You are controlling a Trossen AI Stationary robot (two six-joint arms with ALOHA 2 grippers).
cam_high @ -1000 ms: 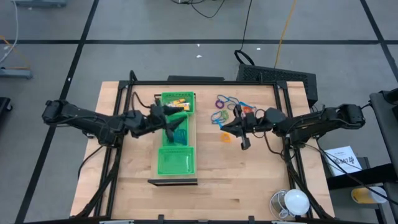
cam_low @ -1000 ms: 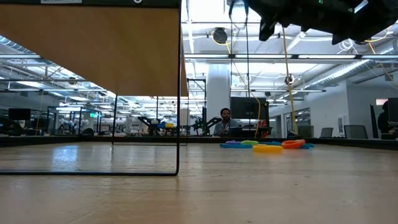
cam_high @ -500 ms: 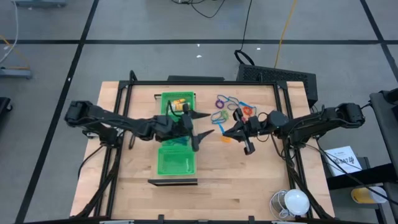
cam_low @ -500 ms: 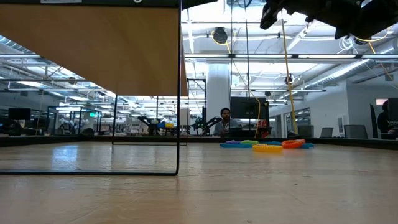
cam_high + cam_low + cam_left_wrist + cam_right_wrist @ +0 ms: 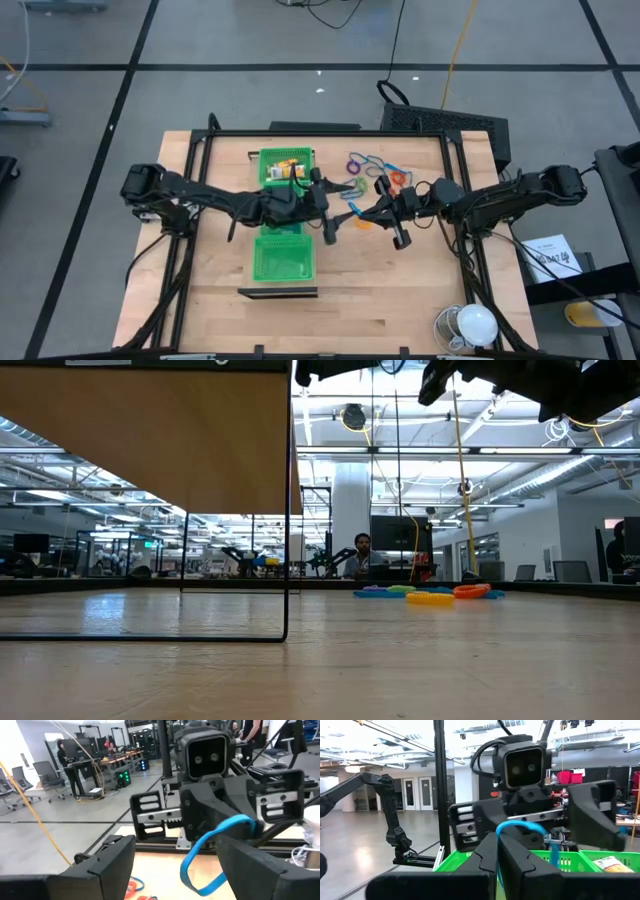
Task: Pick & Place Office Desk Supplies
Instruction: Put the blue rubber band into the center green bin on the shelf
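Between both grippers — thin blue loop point(image 5: 212, 851), bent — pinched by right gripper point(image 5: 377, 212)

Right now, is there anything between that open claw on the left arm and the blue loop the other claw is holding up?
Nothing visible. The right gripper is shut on the blue loop, holding it above the table. The left gripper faces it with open jaws, its fingers to either side of the loop, with only air between.

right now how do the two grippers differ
The right gripper is shut on the blue loop; the left gripper stands open around that loop without gripping it. The left arm reaches across the green tray; the right arm comes from the side where loose loops lie. Both hang above the table, facing each other.
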